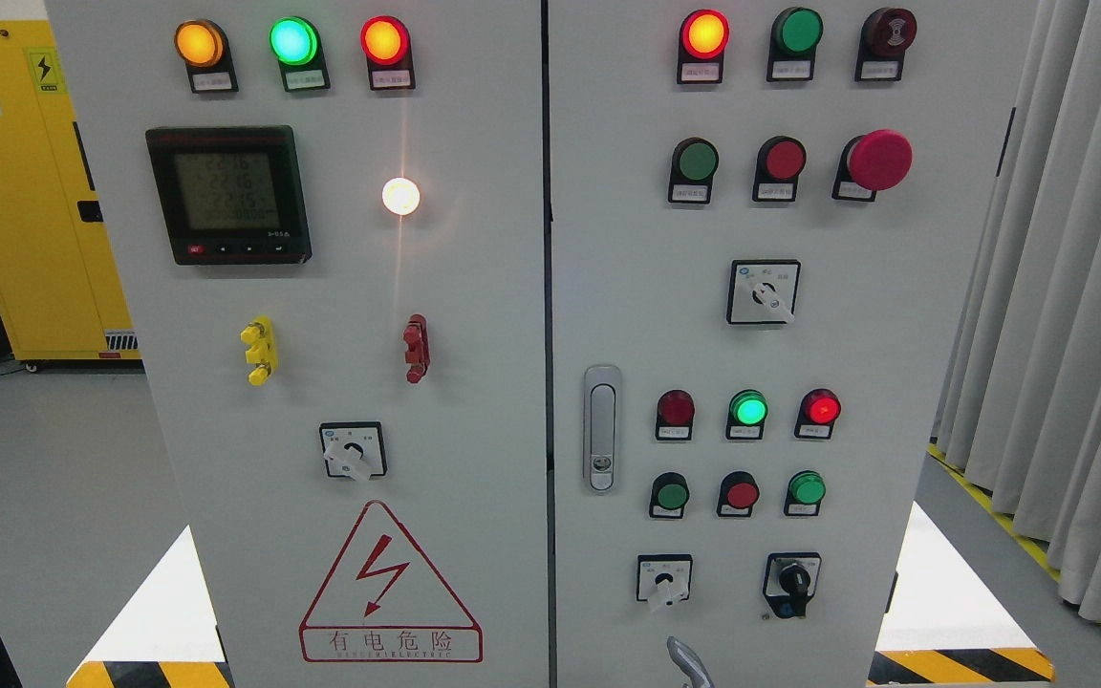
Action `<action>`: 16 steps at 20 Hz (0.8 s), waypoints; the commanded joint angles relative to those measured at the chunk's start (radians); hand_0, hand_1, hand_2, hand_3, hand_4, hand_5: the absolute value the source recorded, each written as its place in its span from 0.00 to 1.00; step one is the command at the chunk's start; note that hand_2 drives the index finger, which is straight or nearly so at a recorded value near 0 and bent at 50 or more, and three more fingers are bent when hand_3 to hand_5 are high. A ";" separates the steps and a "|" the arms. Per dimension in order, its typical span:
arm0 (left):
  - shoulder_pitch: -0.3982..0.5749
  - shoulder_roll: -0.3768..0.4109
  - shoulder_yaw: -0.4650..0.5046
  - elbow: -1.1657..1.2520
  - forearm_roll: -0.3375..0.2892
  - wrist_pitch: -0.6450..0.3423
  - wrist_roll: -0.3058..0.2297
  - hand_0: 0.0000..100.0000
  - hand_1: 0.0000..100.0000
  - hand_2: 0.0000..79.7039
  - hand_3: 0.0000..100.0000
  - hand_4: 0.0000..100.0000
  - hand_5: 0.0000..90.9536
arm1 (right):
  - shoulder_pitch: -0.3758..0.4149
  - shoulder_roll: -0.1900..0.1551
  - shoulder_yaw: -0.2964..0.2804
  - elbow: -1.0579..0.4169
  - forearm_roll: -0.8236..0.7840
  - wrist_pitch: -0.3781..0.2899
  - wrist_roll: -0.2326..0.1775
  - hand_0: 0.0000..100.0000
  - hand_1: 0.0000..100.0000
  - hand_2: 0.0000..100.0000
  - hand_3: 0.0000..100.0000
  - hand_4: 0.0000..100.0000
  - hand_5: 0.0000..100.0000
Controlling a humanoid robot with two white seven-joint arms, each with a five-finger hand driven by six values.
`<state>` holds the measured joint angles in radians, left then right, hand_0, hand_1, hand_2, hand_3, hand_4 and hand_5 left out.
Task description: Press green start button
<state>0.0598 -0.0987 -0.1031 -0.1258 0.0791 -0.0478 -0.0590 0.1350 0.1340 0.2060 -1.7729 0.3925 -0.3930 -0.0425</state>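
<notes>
A grey control cabinet fills the head view. On its right door (pixel 895 315), a dark green push button (pixel 697 161) sits in the upper row beside a red button (pixel 784 159) and a red mushroom button (pixel 878 160). Lower down are another green button (pixel 672 495), a red one (pixel 741 494) and a brighter green one (pixel 807 488). A small grey part of my right hand (pixel 690 663) rises at the bottom edge, below the lower buttons and touching none of them. My left hand is out of view.
Lit indicator lamps run along the top and middle rows, with a green one (pixel 748 409) glowing. Rotary switches (pixel 763 292) (pixel 664 581) (pixel 790 580), a door handle (pixel 601 428), a meter (pixel 227 194), a yellow cabinet (pixel 25 191) at left, curtains (pixel 1076 334) at right.
</notes>
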 commanded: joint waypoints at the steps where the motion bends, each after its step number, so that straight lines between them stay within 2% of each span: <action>1: 0.000 0.001 0.000 0.000 0.001 0.000 -0.001 0.12 0.56 0.00 0.00 0.00 0.00 | -0.003 -0.002 -0.034 -0.010 0.178 -0.009 -0.016 0.30 0.73 0.00 0.12 0.16 0.09; 2: 0.000 0.001 0.000 0.000 0.001 0.000 -0.001 0.12 0.56 0.00 0.00 0.00 0.00 | -0.005 -0.002 -0.046 -0.010 0.221 -0.009 -0.023 0.30 0.73 0.00 0.17 0.23 0.13; 3: 0.000 0.001 0.000 0.000 0.001 0.000 -0.001 0.12 0.56 0.00 0.00 0.00 0.00 | -0.009 -0.002 -0.062 -0.010 0.276 -0.009 -0.033 0.31 0.73 0.00 0.27 0.36 0.25; 4: 0.000 0.001 0.000 0.000 -0.001 0.000 -0.001 0.12 0.56 0.00 0.00 0.00 0.00 | -0.014 -0.002 -0.079 -0.010 0.334 -0.009 -0.043 0.31 0.73 0.00 0.30 0.40 0.28; 5: 0.000 0.001 0.000 0.000 0.001 0.000 -0.001 0.12 0.56 0.00 0.00 0.00 0.00 | -0.017 -0.002 -0.097 -0.010 0.391 -0.009 -0.059 0.31 0.74 0.00 0.45 0.55 0.57; 6: 0.000 -0.001 0.000 0.000 -0.001 0.000 -0.001 0.12 0.56 0.00 0.00 0.00 0.00 | -0.024 -0.002 -0.111 -0.010 0.441 -0.009 -0.077 0.31 0.75 0.00 0.53 0.64 0.64; 9: 0.000 0.001 0.000 0.000 -0.001 0.000 -0.001 0.12 0.56 0.00 0.00 0.00 0.00 | -0.040 -0.002 -0.143 -0.011 0.592 -0.009 -0.100 0.36 0.77 0.00 0.68 0.75 0.76; 10: 0.000 0.001 0.000 0.000 0.001 0.000 -0.001 0.12 0.56 0.00 0.00 0.00 0.00 | -0.050 -0.002 -0.157 -0.011 0.633 -0.009 -0.108 0.41 0.78 0.00 0.72 0.78 0.81; 14: 0.000 0.001 0.000 0.000 0.001 0.000 -0.001 0.12 0.56 0.00 0.00 0.00 0.00 | -0.104 -0.001 -0.201 -0.013 0.790 -0.006 -0.140 0.47 0.83 0.00 0.79 0.83 0.93; 16: 0.000 -0.001 0.000 0.000 0.001 0.000 -0.001 0.12 0.56 0.00 0.00 0.00 0.00 | -0.127 -0.001 -0.212 -0.020 0.847 -0.003 -0.155 0.48 0.84 0.00 0.80 0.83 0.94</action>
<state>0.0598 -0.0986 -0.1030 -0.1258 0.0794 -0.0478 -0.0590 0.0567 0.1326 0.0875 -1.7818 1.0363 -0.4025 -0.1755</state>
